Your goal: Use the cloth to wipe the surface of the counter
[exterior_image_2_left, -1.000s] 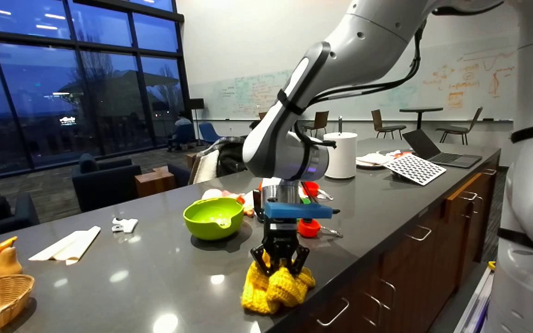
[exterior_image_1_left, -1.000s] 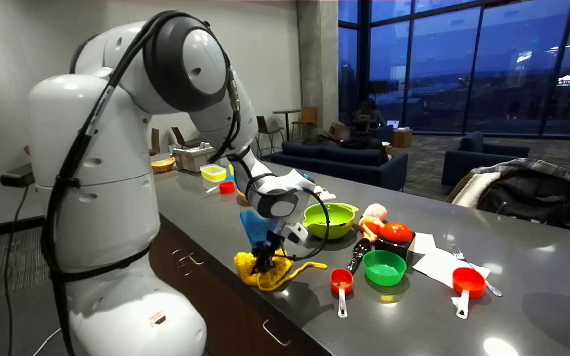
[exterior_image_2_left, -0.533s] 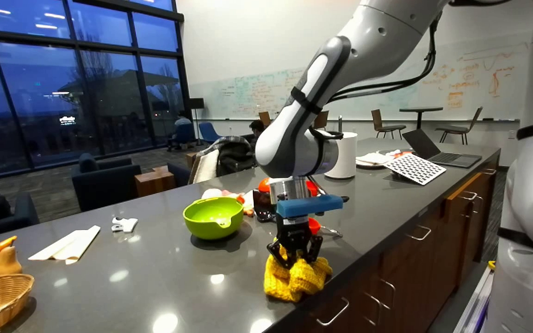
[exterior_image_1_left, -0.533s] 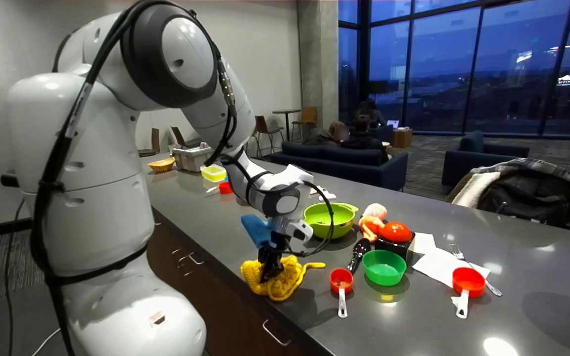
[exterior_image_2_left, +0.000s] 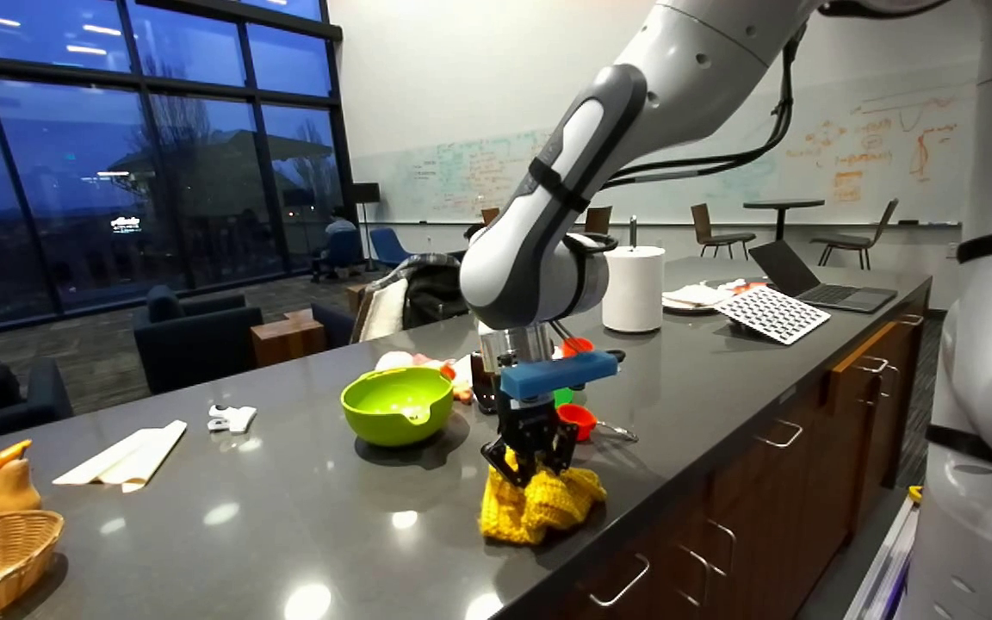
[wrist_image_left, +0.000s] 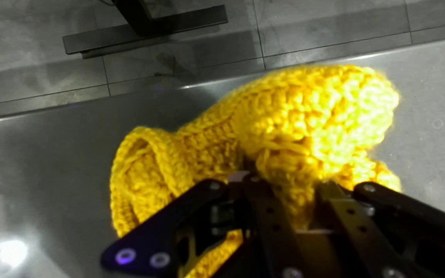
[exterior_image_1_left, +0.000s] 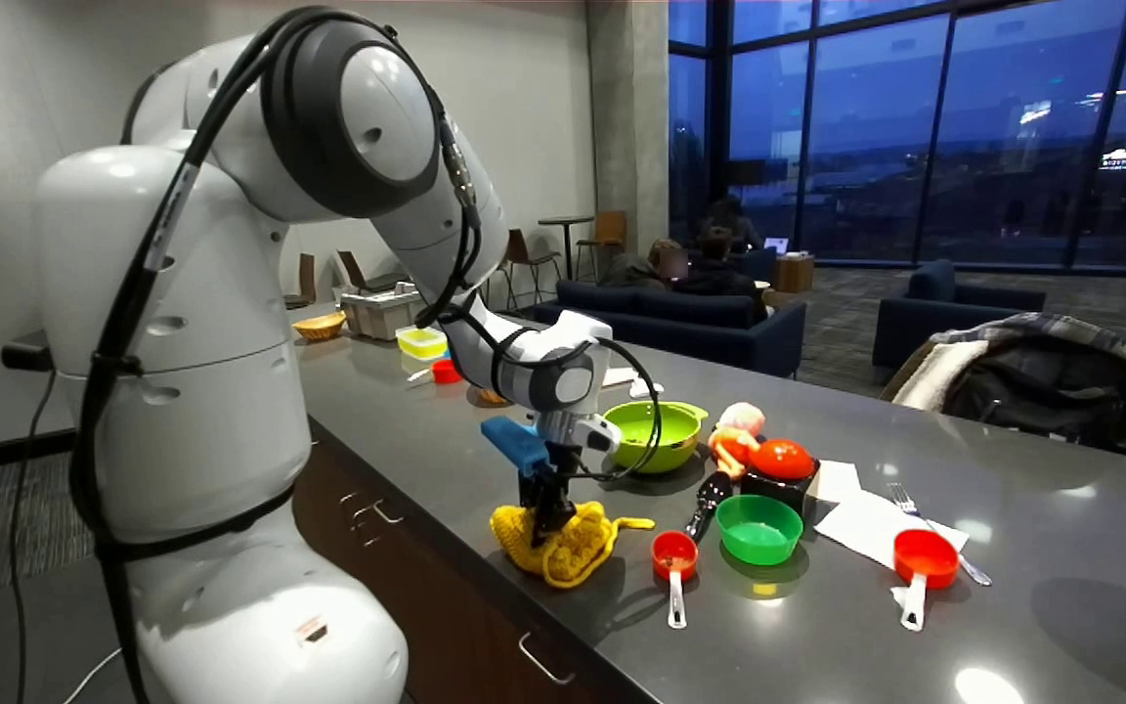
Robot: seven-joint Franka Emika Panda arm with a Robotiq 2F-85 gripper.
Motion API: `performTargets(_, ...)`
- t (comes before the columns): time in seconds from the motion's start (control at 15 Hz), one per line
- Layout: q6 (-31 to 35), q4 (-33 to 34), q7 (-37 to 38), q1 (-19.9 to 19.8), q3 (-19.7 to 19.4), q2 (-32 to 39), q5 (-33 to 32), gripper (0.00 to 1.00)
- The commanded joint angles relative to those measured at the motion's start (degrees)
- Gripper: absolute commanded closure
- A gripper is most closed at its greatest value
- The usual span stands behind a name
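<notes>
- The cloth (wrist_image_left: 315, 112) is thick yellow yarn in chunky, ridged stitches, bunched into soft rounded folds; a ropy yellow strand (exterior_image_1_left: 633, 523) trails from it in an exterior view.
- The counter (exterior_image_2_left: 272, 491) is dark grey, smooth and glossy, dotted with bright patches of reflected light.
- The claw (wrist_image_left: 290, 193) is black and jointed, bolt heads showing along its links; a flat-sided blue bar (exterior_image_2_left: 559, 375) sits just above it.
- Pointing downward, the claw pinches a fold of the cloth between its fingers (wrist_image_left: 274, 220); the remaining fabric bulges out around them, on the counter near its edge.
- A round lime-green bowl (exterior_image_2_left: 384, 426), with a spout notched into its rim, stands near the cloth; whether the bright flecks inside are contents or glare cannot be told.
- A small red measuring cup (exterior_image_1_left: 673, 544) with a slim handle holds little brown bits.
- Just beside that cup stands a round green cup (exterior_image_1_left: 759, 553) with a glossy inner wall.
- A black, straight-sided box (exterior_image_1_left: 790, 492) carries a shiny, rounded red object (exterior_image_1_left: 783, 459).
- A woven wicker basket (exterior_image_2_left: 18, 573) shows in an exterior view; whether the tan gourd-like shape (exterior_image_2_left: 9, 491) is in it or behind it is unclear.
</notes>
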Motion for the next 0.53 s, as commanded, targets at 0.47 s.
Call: performTargets(0.47, -0.2, 10.7, -1.5, 2.5, 2.1, 7.4, -0.9, 0.95)
